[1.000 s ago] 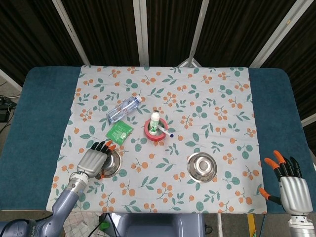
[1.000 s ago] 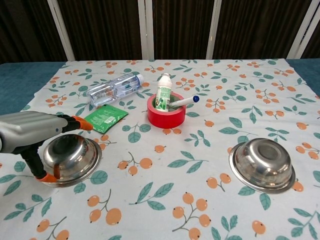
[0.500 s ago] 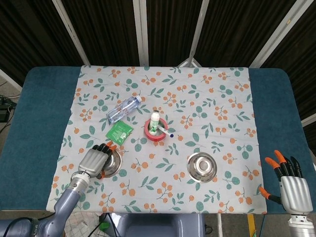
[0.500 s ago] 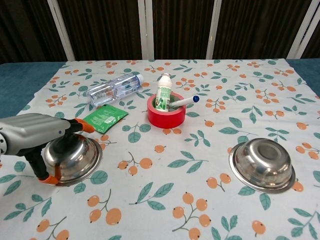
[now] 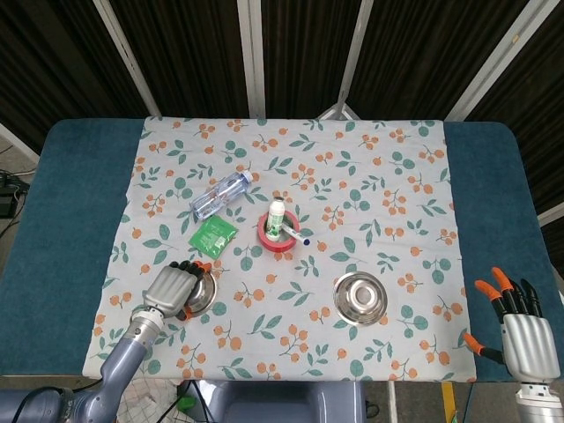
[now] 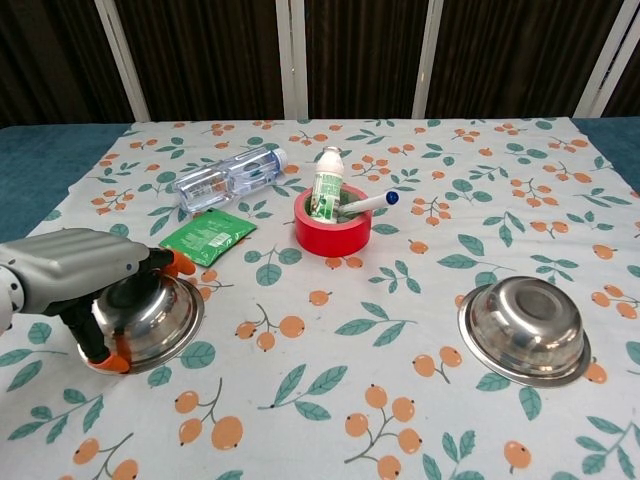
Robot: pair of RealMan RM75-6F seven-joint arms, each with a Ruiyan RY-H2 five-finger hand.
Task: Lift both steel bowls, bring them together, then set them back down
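Two steel bowls sit on the floral cloth. My left hand [image 5: 169, 289] [image 6: 75, 272] lies over the left bowl [image 5: 202, 292] [image 6: 152, 315], fingers curled over its far rim and the thumb at its near rim, gripping it. The bowl still rests on the cloth. The right bowl [image 5: 359, 298] [image 6: 525, 328] stands alone at the front right. My right hand [image 5: 522, 333] shows only in the head view, off the table's front right corner, fingers spread, holding nothing, well away from the right bowl.
A red tape roll [image 5: 279, 236] [image 6: 333, 236] with a small bottle and a marker in it stands mid-table. A lying water bottle [image 5: 220, 196] [image 6: 225, 180] and a green packet [image 5: 214, 235] [image 6: 207, 236] are behind the left bowl.
My left hand has closed in on the left bowl, fingers curling over the rim and thumb drawing toward it. The right hand has drifted slightly to the right. Neither bowl has moved.
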